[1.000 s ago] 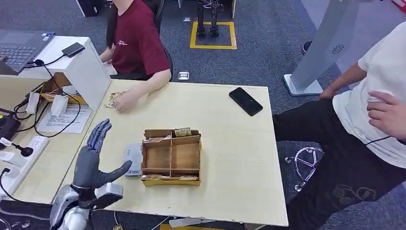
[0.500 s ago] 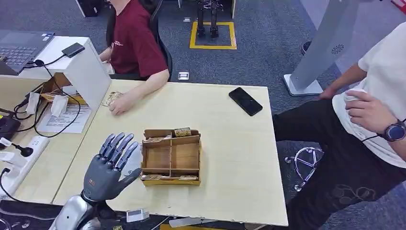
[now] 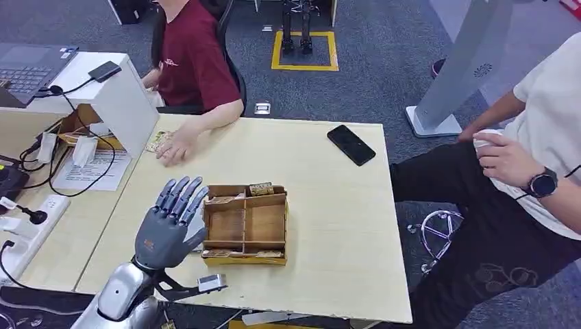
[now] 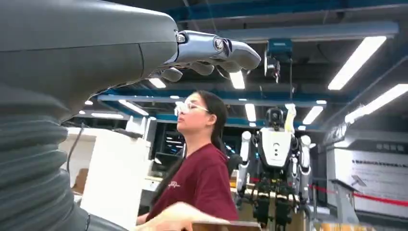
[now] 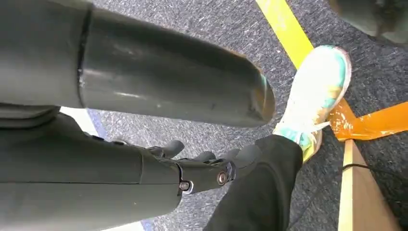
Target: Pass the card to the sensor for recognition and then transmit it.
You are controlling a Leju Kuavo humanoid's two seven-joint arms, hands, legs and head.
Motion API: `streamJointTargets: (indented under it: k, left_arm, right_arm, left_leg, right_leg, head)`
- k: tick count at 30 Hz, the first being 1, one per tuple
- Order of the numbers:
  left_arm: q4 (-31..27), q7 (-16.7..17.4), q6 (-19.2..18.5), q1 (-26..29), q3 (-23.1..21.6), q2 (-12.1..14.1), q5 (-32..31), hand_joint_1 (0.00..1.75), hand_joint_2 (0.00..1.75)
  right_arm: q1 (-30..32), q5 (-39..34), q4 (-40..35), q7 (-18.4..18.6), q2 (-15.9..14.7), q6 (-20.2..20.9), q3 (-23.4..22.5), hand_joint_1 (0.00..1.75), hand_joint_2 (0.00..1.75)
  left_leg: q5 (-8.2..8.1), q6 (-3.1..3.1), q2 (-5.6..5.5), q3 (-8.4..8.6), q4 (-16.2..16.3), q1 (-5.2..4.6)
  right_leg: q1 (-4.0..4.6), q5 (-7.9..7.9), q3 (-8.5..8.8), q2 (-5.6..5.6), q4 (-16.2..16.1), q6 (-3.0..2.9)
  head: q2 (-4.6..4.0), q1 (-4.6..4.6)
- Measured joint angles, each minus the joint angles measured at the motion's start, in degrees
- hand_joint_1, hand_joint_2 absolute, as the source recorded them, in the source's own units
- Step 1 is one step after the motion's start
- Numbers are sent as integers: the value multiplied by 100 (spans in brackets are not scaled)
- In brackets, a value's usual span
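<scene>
While left robot hand (image 3: 166, 229) hovers empty, fingers spread, beside wooden tray (image 3: 245, 224); right robot hand (image 5: 202, 171) empty.

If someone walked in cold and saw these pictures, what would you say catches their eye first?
Probably the robot's left hand, raised with fingers spread over the table's near left part, just left of the wooden compartment box. Next, the person in the maroon shirt seated at the far side, and the black phone lying far right.

Looks like a robotics lab set up office-style: light wood desk (image 3: 322, 205), laptop (image 3: 27, 68), power strip (image 3: 31, 223), grey carpet (image 3: 384, 89) with yellow floor tape (image 3: 305, 66), another humanoid robot (image 4: 275, 154) under strip lights (image 4: 358, 60).
</scene>
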Motion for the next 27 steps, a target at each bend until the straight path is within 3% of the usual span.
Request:
streamJointTargets:
  k: [27]
  left_arm:
    - [899,157,-155,-393,-245,-262,98,0,175]
  right_arm:
    - [-42,17,0,-9,13,24,140,0,0]
  left_leg:
    - [2,3,-1,-1,1,-1]
  right_leg:
    - [0,1,-1,-1,0,1]
  head:
    - [-2,0]
